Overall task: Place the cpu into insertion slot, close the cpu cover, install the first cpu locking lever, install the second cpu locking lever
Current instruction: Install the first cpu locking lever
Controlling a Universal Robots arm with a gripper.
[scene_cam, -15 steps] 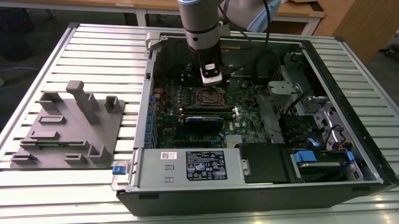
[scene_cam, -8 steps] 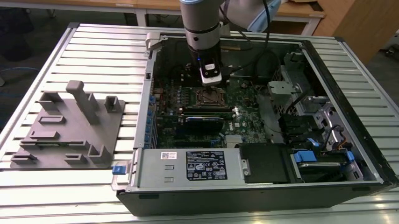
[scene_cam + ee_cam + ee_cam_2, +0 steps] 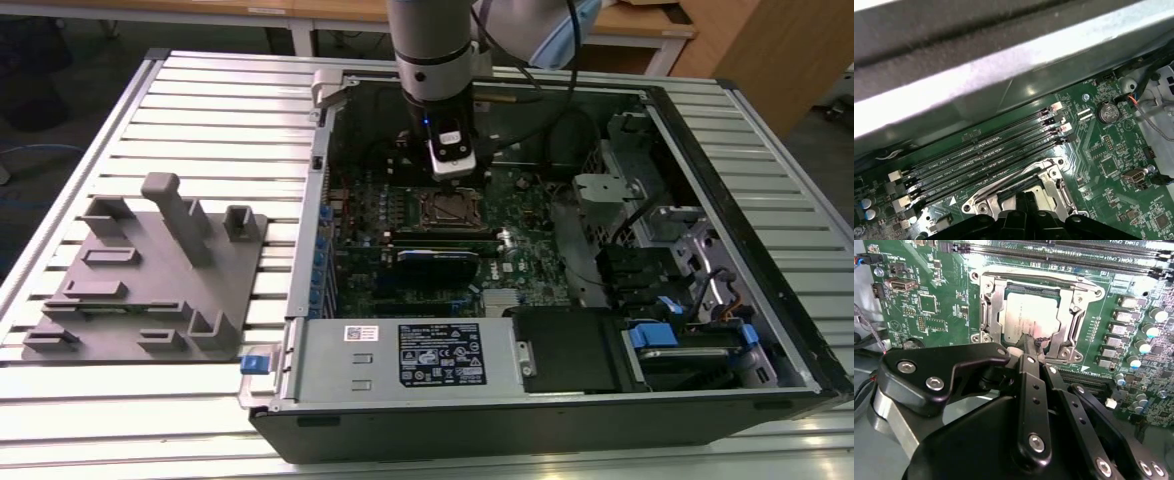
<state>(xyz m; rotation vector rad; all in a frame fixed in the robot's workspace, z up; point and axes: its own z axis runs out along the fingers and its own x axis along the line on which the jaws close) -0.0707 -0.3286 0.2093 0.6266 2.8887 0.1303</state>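
Note:
The cpu (image 3: 1024, 315), with its silvery-grey top, lies in the insertion slot (image 3: 447, 207) on the green motherboard. The cpu cover (image 3: 1074, 305), a silvery metal frame, lies flat around the chip. A thin locking lever rod (image 3: 1039, 277) runs along one edge of the socket and also appears in the first wrist view (image 3: 1014, 181). My gripper (image 3: 1027, 340) is shut, its black fingertips meeting in a point at the cover's near edge beside the chip, with nothing visible between them. In the exterior view the gripper (image 3: 451, 175) hangs straight down over the socket.
The open computer case (image 3: 694, 130) lies on a slatted metal table. Memory slots (image 3: 989, 155) run beside the socket, with the case wall (image 3: 1004, 65) close behind. A power supply (image 3: 400, 355) and a drive cage (image 3: 641, 260) flank the board. A grey fixture (image 3: 147, 270) stands at the exterior view's left.

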